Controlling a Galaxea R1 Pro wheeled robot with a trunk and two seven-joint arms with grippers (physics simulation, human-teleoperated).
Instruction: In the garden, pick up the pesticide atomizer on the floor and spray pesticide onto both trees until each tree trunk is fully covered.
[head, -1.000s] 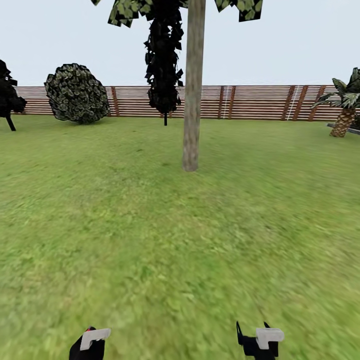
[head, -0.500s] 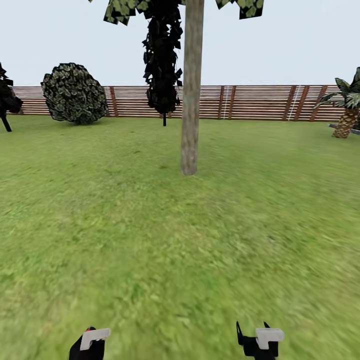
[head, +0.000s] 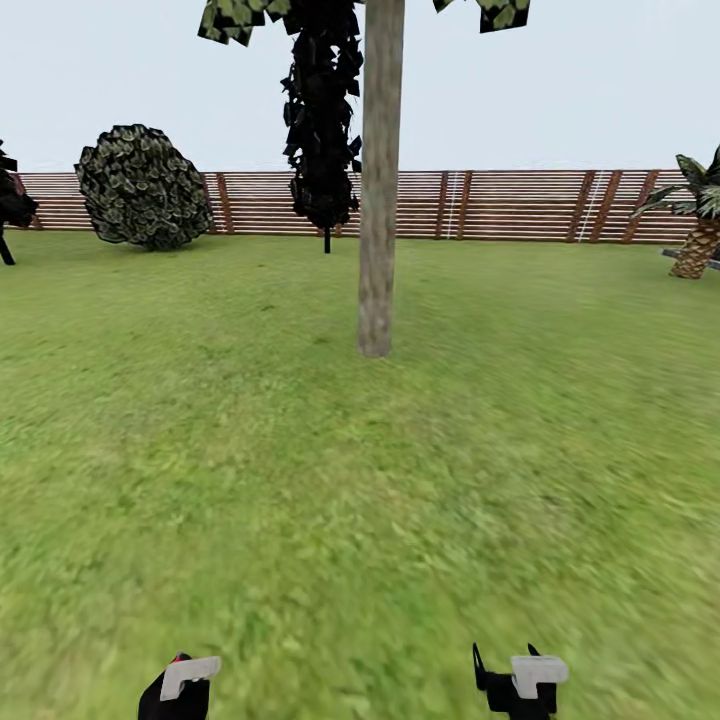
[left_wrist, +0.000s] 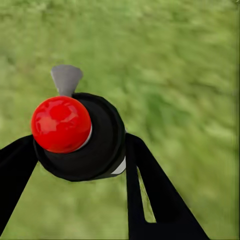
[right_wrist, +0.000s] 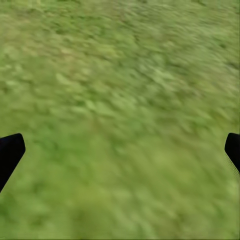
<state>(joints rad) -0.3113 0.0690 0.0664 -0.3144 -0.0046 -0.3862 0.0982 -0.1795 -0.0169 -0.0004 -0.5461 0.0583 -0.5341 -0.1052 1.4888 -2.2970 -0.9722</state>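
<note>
While the left gripper clamps one black atomizer with a red top, one tree trunk rises ahead from grass. Right gripper gapes wide. One round bush, one palm, fence behind.

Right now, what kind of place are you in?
Most likely a fenced garden: a grass lawn underfoot, a tall tree trunk ahead, and a brown slatted wooden fence behind a round bush.
</note>
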